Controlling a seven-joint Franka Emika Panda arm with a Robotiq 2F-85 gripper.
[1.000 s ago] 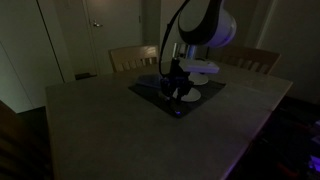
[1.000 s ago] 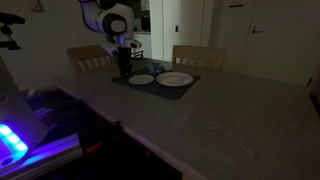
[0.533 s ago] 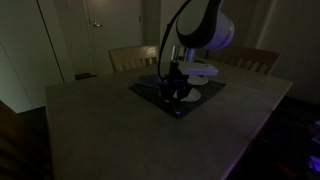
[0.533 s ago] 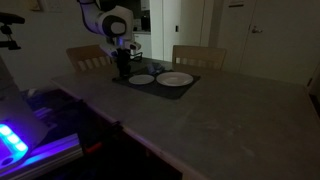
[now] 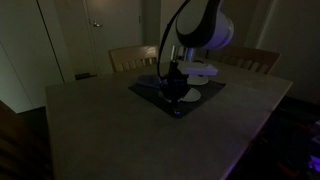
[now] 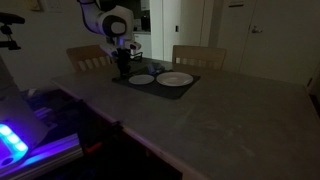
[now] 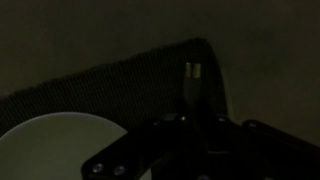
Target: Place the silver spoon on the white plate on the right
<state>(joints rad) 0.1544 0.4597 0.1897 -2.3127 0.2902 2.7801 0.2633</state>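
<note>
The room is very dark. A dark mat (image 6: 185, 86) on the table holds two white plates, one nearer the arm (image 6: 142, 79) and one further right (image 6: 175, 78). My gripper (image 6: 122, 68) hangs low over the mat's end beside the nearer plate; it also shows in an exterior view (image 5: 173, 88). In the wrist view the jaws stand together in a narrow dark shape (image 7: 196, 92), with a small silver piece, seemingly the silver spoon (image 7: 192, 69), at their tip over the mat's edge (image 7: 120, 75). One plate's rim (image 7: 55, 150) shows at lower left.
Wooden chairs (image 6: 198, 55) (image 6: 88, 57) stand behind the table. Bare tabletop (image 6: 200, 120) stretches in front of the mat. A lit device (image 6: 12, 140) sits at lower left of an exterior view. The arm's white body (image 5: 205, 30) rises above the mat.
</note>
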